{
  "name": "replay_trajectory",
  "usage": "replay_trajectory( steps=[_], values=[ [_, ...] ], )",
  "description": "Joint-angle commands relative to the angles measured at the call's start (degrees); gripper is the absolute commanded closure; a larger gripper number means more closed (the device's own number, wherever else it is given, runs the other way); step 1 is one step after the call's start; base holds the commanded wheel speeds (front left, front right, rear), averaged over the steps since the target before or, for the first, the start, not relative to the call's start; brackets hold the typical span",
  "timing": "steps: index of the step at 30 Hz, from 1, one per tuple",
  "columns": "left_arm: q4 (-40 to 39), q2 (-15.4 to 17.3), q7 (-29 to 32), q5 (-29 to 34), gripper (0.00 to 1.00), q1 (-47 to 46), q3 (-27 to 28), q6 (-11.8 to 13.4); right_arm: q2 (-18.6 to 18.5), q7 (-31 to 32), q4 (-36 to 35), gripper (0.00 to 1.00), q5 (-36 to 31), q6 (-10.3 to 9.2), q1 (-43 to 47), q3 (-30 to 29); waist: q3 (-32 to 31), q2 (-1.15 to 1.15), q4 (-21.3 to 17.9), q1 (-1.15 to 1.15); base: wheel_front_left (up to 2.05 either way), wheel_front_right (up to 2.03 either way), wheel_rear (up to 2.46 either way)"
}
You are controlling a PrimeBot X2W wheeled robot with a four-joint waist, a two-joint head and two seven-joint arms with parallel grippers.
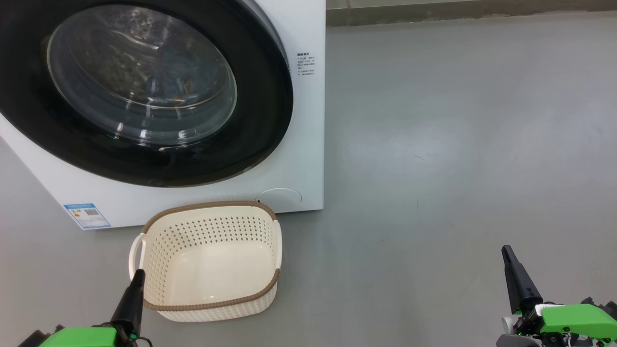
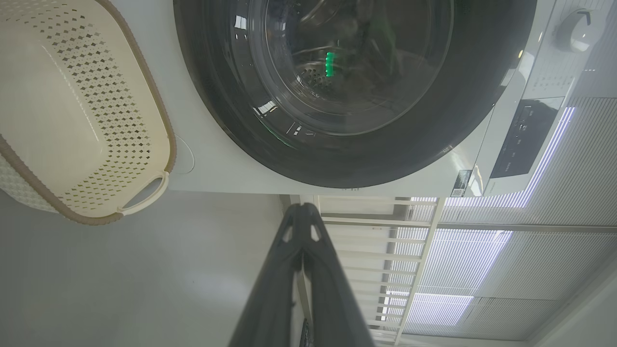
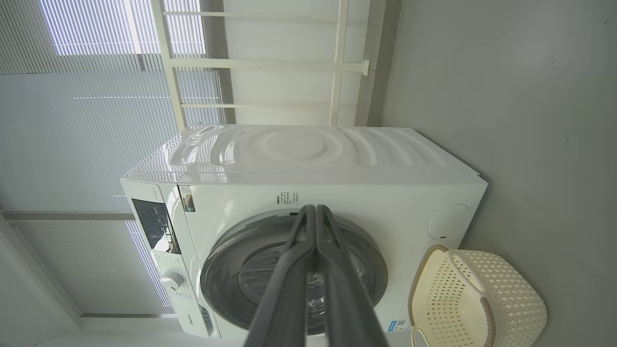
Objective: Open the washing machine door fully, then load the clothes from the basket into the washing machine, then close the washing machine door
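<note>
Pointing forward: left pincer (image 1: 139, 277), right pincer (image 1: 507, 253).

Glossy black washing machine door (image 1: 270, 111) with clear glass window; perforated cream plastic basket (image 1: 212, 236) on smooth, matt grey floor (image 1: 458, 144).

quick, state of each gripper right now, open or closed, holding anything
left gripper: closed, holding nothing
right gripper: closed, holding nothing

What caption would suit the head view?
Empty basket before the shut washing machine door; left gripper and right gripper shut.
</note>
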Motion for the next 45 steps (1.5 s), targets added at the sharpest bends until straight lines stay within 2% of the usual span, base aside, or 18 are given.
replay_trajectory(
  steps=[1, 45],
  values=[
    [-1.25, 0.82, 0.31, -0.19, 1.0, -2.32, 1.99, -0.16, -0.69, 0.43, -1.41, 1.0, 0.61, 0.09, -2.27, 1.32, 0.0, 0.0, 0.0, 0.0, 0.0, 0.0, 0.0],
    [-1.24, 0.49, 0.68, 0.19, 1.0, -2.36, 2.46, -0.16, -0.69, 0.42, -1.41, 1.0, 0.62, 0.09, -2.27, 1.33, 0.0, 0.0, 0.0, 0.0, 0.0, 0.0, 0.0]
  ],
)
